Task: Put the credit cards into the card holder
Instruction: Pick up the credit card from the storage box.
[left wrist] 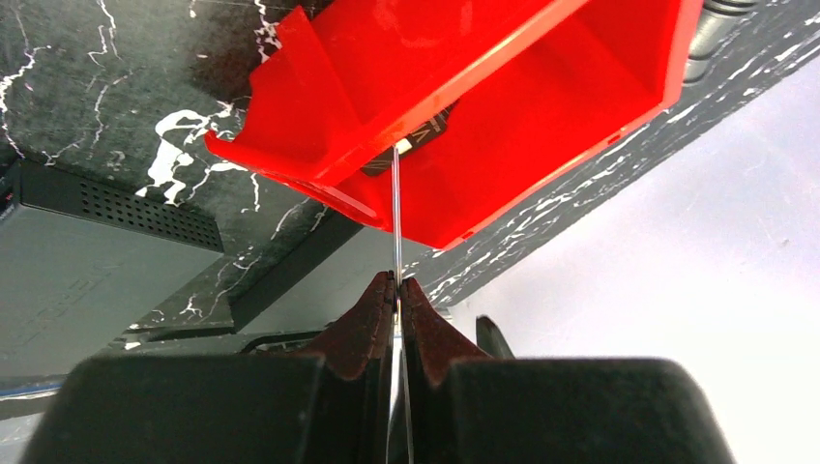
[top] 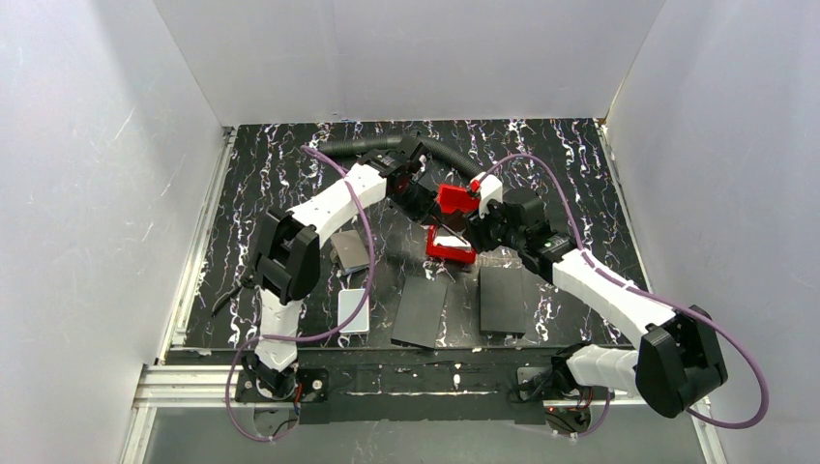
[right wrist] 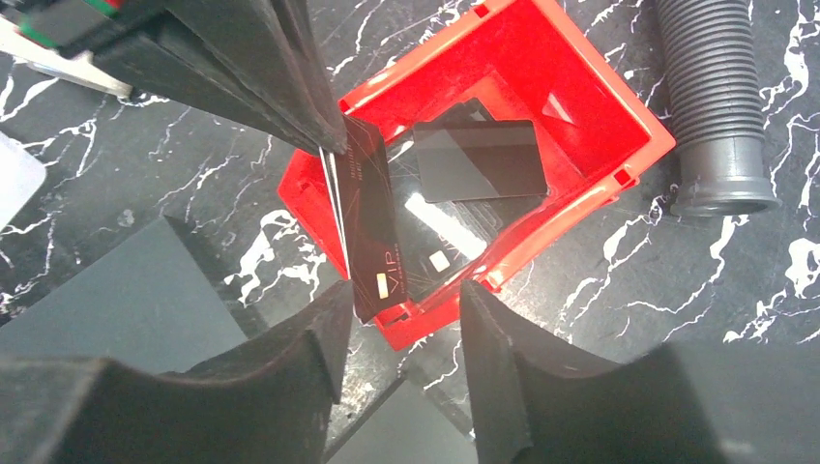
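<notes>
credit cards (right wrist: 370, 227) pinched in shut left pincer (left wrist: 397, 283), right pincer (right wrist: 404, 298) parted.

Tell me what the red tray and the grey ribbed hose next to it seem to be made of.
The red tray looks like rigid moulded plastic, glossy: its thin walls carry bright reflections. The grey hose is probably flexible plastic or rubber, matte: it is corrugated in even rings with no shine.
</notes>
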